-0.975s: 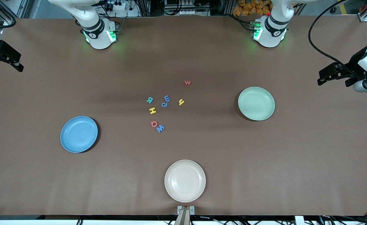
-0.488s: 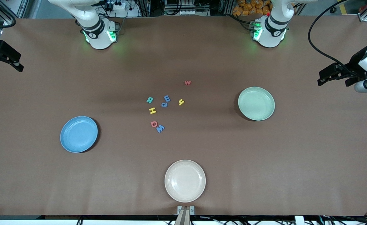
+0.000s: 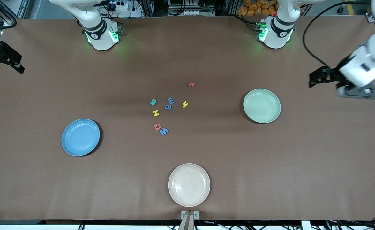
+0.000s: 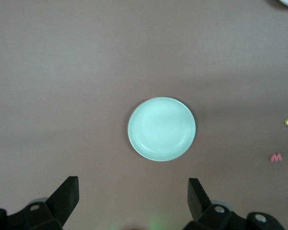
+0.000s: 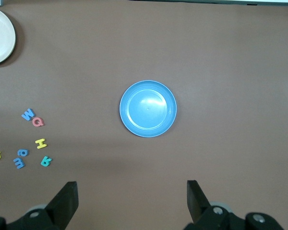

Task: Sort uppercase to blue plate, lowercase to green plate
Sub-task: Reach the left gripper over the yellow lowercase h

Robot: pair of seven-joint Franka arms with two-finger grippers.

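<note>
both jaws held apart, nothing gripped. red q (image 3: 157,126) touches blue w (image 3: 164,131); one may be dragged when the other is picked.

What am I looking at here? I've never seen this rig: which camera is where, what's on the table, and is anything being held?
Two robot arms share a brown table. The wide picture looks down from across it; the other two come from cameras on the arms' wrists. The left gripper hangs open above the table's left-arm end, the right gripper open at the other end; neither holds anything. Small toy letters lie mid-table, none sorted yet. The blue plate, green plate and cream plate are empty.
</note>
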